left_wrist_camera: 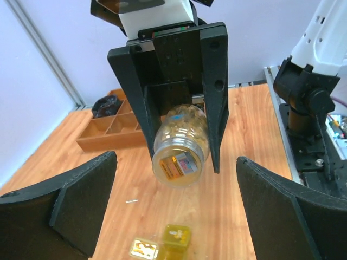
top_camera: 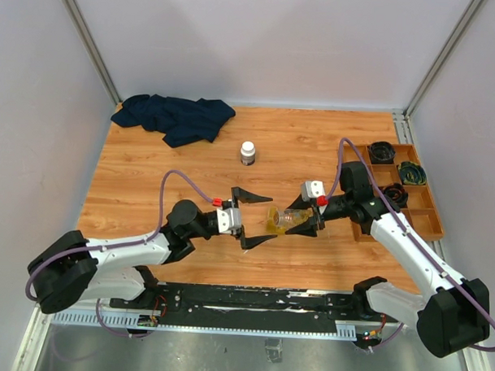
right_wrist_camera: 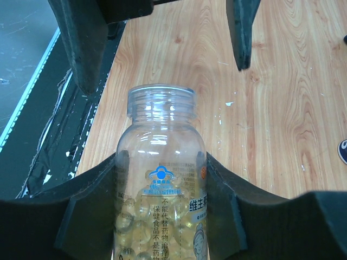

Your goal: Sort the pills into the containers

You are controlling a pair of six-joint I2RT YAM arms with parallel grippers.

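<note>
Vial (right_wrist_camera: pixel 161 179): clear, stiff, smooth plastic, capped, part full of yellow softgels. Likely light and slippery, so best gripped round the body.
Where: lifted above mid-counter (top_camera: pixel 150 166), toward the near edge; the yellow case (left_wrist_camera: pixel 165 242) lies close by.
Right pincer (top_camera: pixel 310 222): clenched on the vial's body.
Left pincer (top_camera: pixel 271 218): spread wide, holding nothing.

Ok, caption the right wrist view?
Right gripper holds a capped clear bottle of yellow softgels, facing the open left gripper.

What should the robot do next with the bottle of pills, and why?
Probably close the left gripper on the pill bottle's clear lid and twist it. The right gripper holds the bottle roughly level with the pills shut inside, and the yellow case lies on the table near its mouth.
</note>
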